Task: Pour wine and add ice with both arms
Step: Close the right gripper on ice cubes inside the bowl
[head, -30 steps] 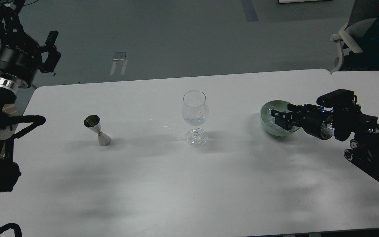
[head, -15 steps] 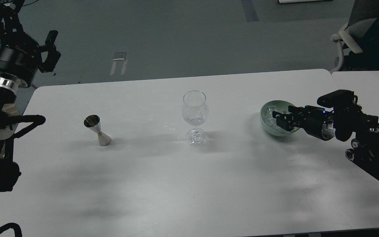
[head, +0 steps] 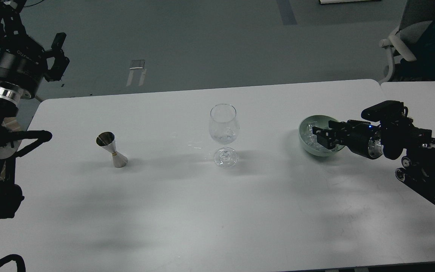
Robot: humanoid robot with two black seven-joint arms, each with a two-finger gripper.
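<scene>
The worktop (head: 187, 204) is plain white with soft grey shadows. In the middle stands a clear, colourless wine glass (head: 224, 134). To its left is a shiny silver jigger (head: 111, 149). At the right, a pale green bowl (head: 308, 145) holds clear glossy ice (head: 309, 133). Both arms are black with silver rings. The floor (head: 210, 41) behind is dull grey-green.

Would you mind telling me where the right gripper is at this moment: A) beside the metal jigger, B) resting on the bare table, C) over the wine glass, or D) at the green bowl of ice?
D: the right gripper sits over the green bowl that holds the ice, well right of the wine glass.
</scene>
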